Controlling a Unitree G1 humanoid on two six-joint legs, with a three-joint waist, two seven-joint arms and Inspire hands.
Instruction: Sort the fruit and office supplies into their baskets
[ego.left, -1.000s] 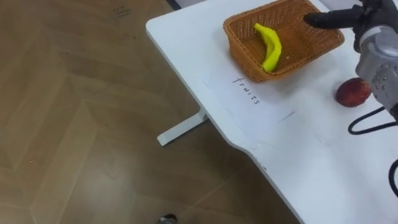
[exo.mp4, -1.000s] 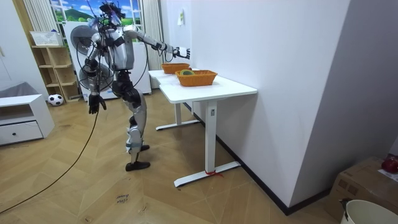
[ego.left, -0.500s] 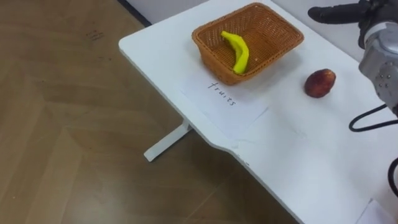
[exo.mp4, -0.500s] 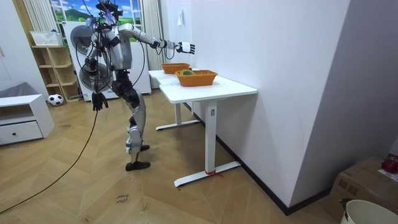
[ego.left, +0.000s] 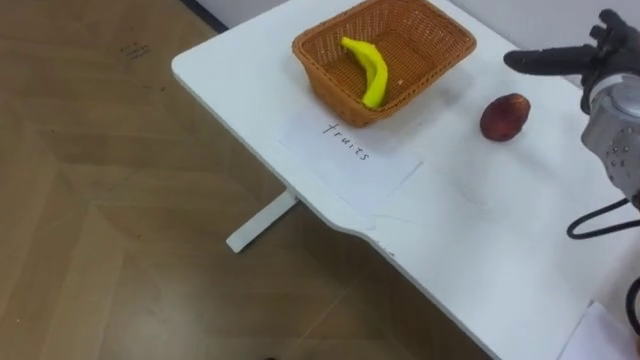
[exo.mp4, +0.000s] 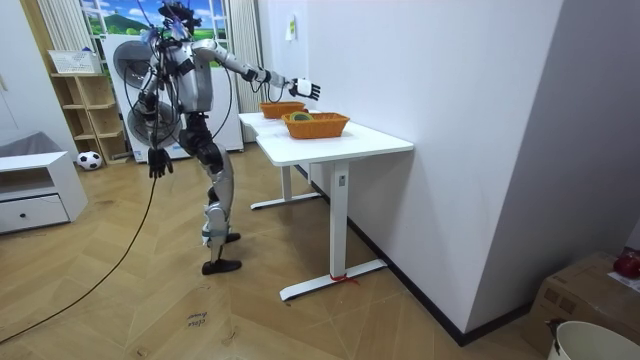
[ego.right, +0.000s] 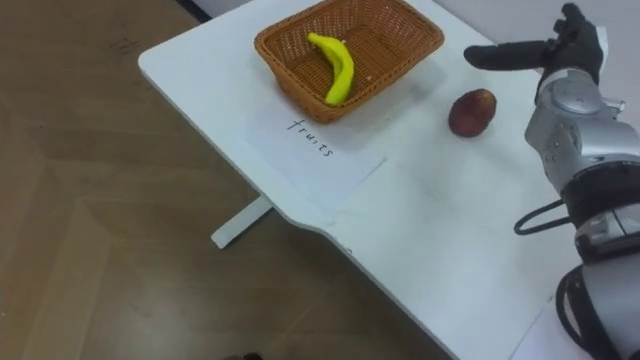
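Right hand (ego.left: 592, 55), left eye view: it enters from the upper right with its fingers stretched out straight toward the view's left, grasping nothing. A red fruit (ego.left: 505, 117) lies on the white table (ego.left: 470, 230) just below the fingertips in the picture, apart from them. A woven basket (ego.left: 335, 92) stands near the table's far corner, to the left of the red fruit and not touching it. A yellow banana (ego.left: 372, 72) lies inside the basket. A white paper sheet (ego.left: 352, 160) with handwriting lies flat on the table against the basket's near side. Wooden floor shows to the left of the table.

Right eye view: the same layout appears. The right hand (ego.right: 560, 48) is released and flat, with its silver forearm running down the right edge. The red fruit (ego.right: 472, 112) rests on the table (ego.right: 430, 220) between the basket (ego.right: 290, 90) and the forearm. The banana (ego.right: 338, 70) lies along the basket's middle, and the paper sheet (ego.right: 312, 150) lies below it.

Room view: the robot stands upright on the wooden floor at the table's (exo.mp4: 335, 142) side, toward the room view's left. Its right arm reaches out level over the tabletop, and the right hand (exo.mp4: 303, 90) is spread above the table. The basket with the banana (exo.mp4: 281, 108) stands farther back, and a second basket (exo.mp4: 316, 125) stands nearer the camera. What the baskets hold is too small to tell in this view. The left hand (exo.mp4: 156, 162) hangs beside the robot's hip, well apart from the table.
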